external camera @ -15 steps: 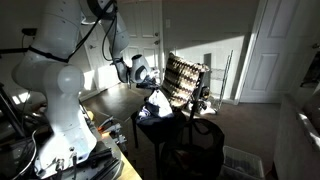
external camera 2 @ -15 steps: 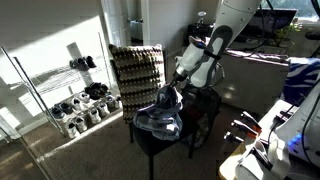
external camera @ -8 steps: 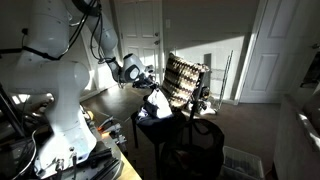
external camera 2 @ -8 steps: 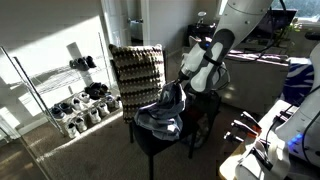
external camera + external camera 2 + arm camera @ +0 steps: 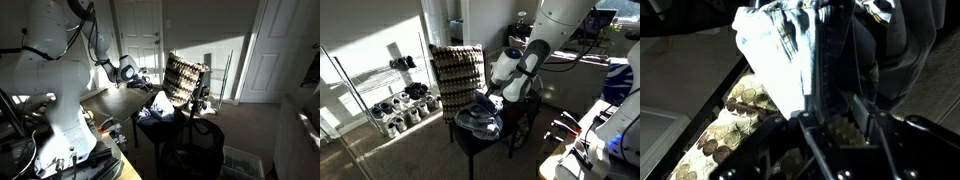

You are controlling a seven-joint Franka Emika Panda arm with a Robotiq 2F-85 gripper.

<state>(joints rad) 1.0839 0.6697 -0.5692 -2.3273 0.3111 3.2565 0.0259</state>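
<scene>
A crumpled blue and white cloth (image 5: 155,112) (image 5: 478,118) lies in a low heap on a black chair (image 5: 172,128) (image 5: 470,138). My gripper (image 5: 146,80) (image 5: 492,96) hangs just above the cloth and slightly to one side, apart from it. In the wrist view the cloth (image 5: 780,50) shows pale beyond the dark fingers (image 5: 866,115). The gripper (image 5: 835,125) is open, and the cloth shows through the gap.
A tall patterned panel (image 5: 186,80) (image 5: 455,68) (image 5: 730,120) forms the covered backrest of the chair. A shoe rack (image 5: 390,100) sits by the sunlit wall. White doors (image 5: 270,50) close the back of the room. A workbench with cables (image 5: 580,140) stands beside the robot base.
The cloth was held up in a peak by the shut gripper. The jaws have opened, the cloth has dropped into a flat heap, and the gripper has drawn back a little.
</scene>
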